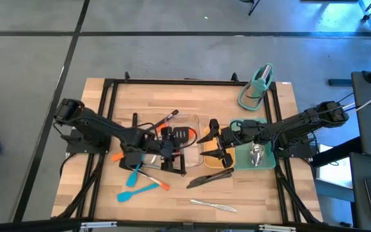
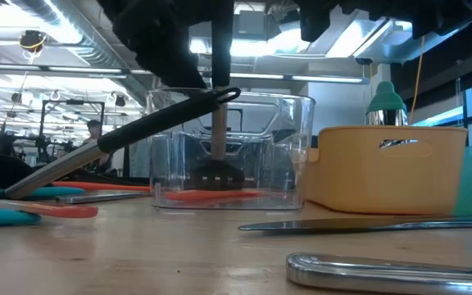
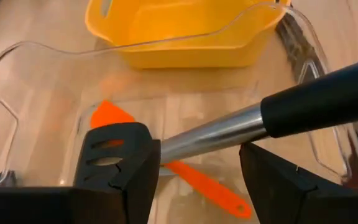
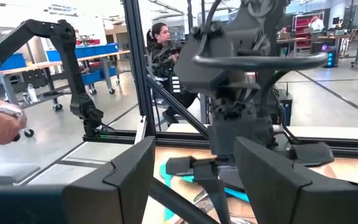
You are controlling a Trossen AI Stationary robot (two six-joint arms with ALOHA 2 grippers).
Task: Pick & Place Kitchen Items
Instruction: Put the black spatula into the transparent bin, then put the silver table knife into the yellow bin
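Left gripper (image 3: 197,168) stands open above the clear tray (image 3: 36,56), its fingers apart around a black turner (image 3: 114,146) whose head rests inside, apparently just released. Right gripper (image 1: 216,147) waits open beside the tray.

We see two matte black, jointed arms, the left arm (image 1: 98,125) and the right arm (image 1: 308,122). Dark cables trail from both bases. Our wrist views show broad, angular black fingers (image 4: 129,171).
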